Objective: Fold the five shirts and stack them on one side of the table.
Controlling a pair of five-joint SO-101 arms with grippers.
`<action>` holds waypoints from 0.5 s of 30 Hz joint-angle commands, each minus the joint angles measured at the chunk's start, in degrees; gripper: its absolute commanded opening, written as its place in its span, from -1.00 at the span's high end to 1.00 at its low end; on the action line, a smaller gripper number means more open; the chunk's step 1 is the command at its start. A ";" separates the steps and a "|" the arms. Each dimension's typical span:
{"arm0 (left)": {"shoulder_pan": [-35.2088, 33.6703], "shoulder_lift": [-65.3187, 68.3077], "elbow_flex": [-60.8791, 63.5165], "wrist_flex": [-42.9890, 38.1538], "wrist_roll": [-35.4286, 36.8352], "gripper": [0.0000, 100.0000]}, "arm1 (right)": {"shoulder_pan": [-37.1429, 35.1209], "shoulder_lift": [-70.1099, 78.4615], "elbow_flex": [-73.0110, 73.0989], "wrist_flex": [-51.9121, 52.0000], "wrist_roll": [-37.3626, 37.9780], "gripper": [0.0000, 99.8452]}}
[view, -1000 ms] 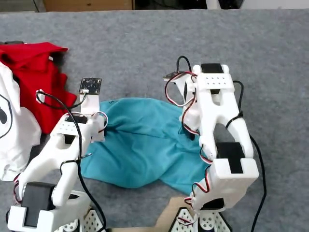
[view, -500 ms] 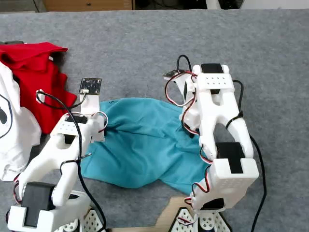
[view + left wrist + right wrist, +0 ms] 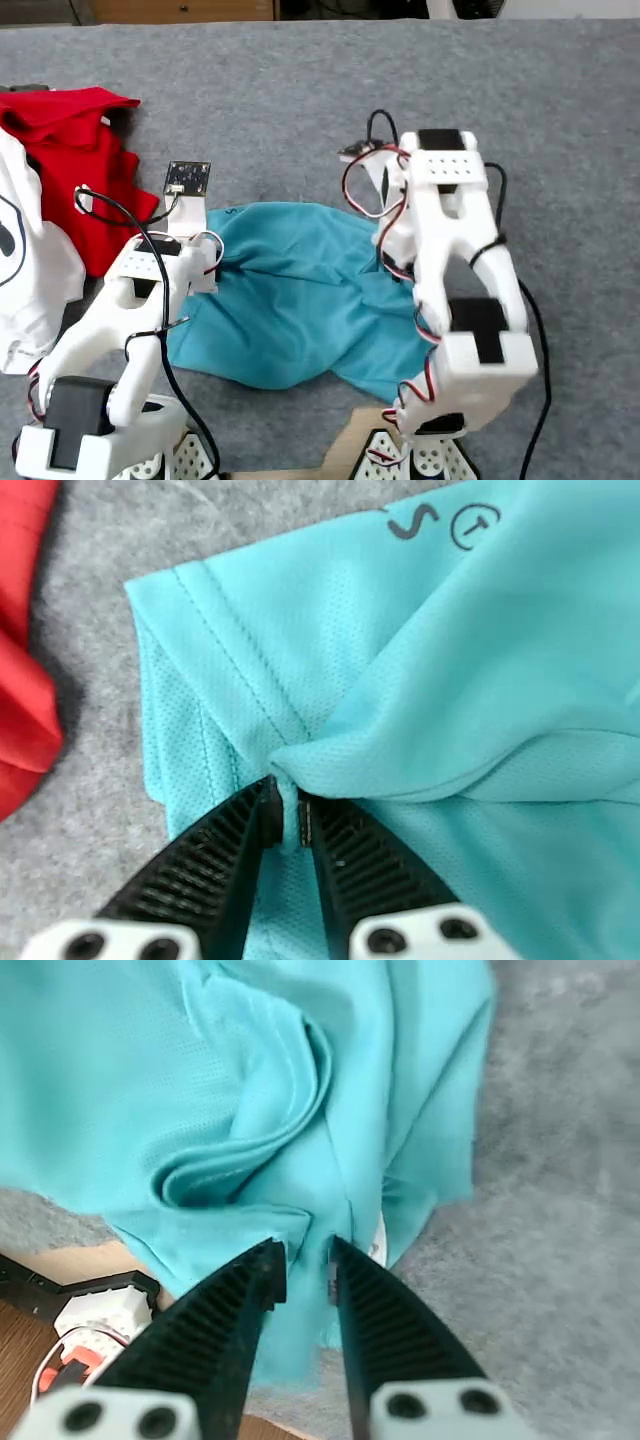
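Grey cloth covered the table (image 3: 300,90); red shirt (image 3: 70,160) and white shirt (image 3: 30,270) lay left; left gripper (image 3: 285,815) and right gripper (image 3: 308,1260) each apparently pinched the teal shirt (image 3: 290,300).

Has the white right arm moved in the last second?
Yes, slightly. The white right arm has shifted its elbow closer to the wooden board at the near edge, its claw shut on the teal mesh shirt.
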 commanded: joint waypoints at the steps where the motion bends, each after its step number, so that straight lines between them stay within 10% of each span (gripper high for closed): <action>1: 0.53 0.13 -2.20 -0.44 -0.18 0.96 | -1.63 -9.98 -1.89 1.85 0.26 0.72; 15: 0.53 0.13 -2.20 -0.44 -0.18 0.96 | -2.86 -10.42 12.09 -5.98 1.41 0.72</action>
